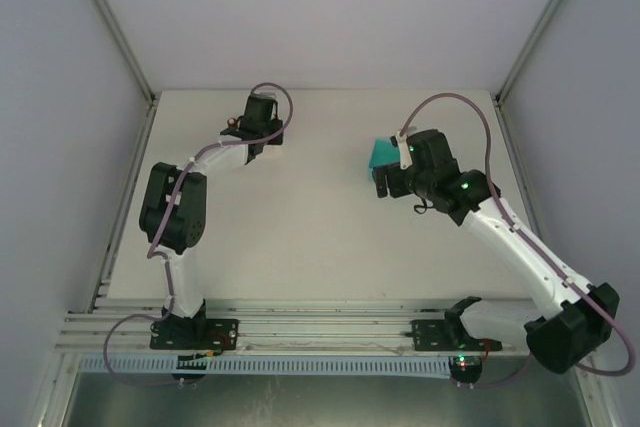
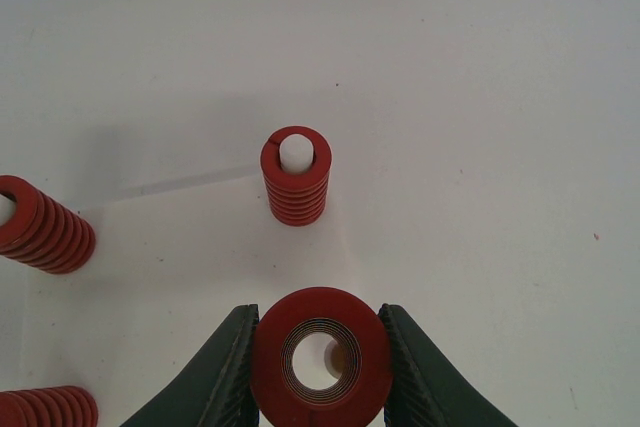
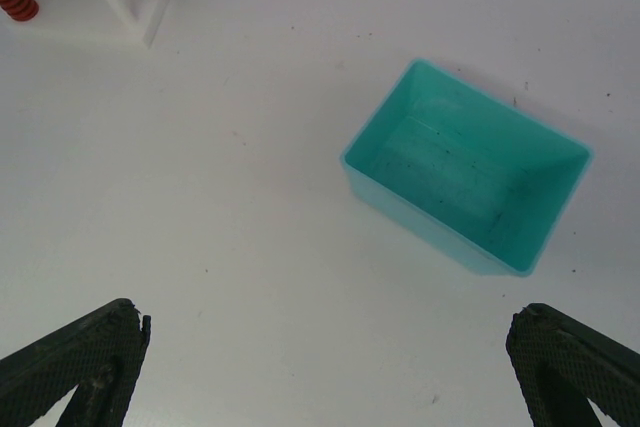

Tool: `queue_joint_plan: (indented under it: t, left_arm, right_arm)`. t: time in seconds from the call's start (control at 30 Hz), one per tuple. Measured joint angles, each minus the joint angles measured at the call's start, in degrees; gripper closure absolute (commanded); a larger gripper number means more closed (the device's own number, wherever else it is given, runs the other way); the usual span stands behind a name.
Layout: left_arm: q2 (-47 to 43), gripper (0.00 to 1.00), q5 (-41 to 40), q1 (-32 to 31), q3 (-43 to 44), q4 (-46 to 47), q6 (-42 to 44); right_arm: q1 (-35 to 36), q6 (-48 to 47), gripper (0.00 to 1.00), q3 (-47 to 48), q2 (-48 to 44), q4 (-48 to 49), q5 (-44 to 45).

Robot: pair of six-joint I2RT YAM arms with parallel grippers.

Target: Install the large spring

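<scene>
In the left wrist view a large red spring [image 2: 320, 362] stands upright between my left gripper's dark fingers [image 2: 232, 367], and the left gripper [image 2: 318, 312] is shut on its sides. A white peg shows through the spring's bore, off centre to the right. Beyond it a smaller red spring [image 2: 296, 185] sits on a white peg. In the top view the left gripper [image 1: 241, 130] is near the far edge of the table, left of centre. My right gripper [image 3: 328, 315] hangs open over bare table, holding nothing.
Two more red springs [image 2: 42, 227] [image 2: 45, 409] stand at the left edge of the left wrist view. A teal bin [image 3: 470, 177] with nothing in it lies ahead of the right gripper. The white base [image 3: 130, 22] carrying the red springs is at that view's top left.
</scene>
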Motion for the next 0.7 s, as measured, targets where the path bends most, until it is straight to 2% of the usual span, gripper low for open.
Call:
queue_joint_plan:
  t: [0.53,0.7]
  left_arm:
    - [0.90,0.95,2.36,0.04,0.04,0.00,-1.01]
    - [3.37,0.77,2.34,0.07,0.04,-0.37,-0.98]
  right_arm:
    - [0.00,-0.04,0.01,0.07,1.29,0.00,0.13]
    - [0.00,-0.22,0.01,0.07,1.29,0.00,0.15]
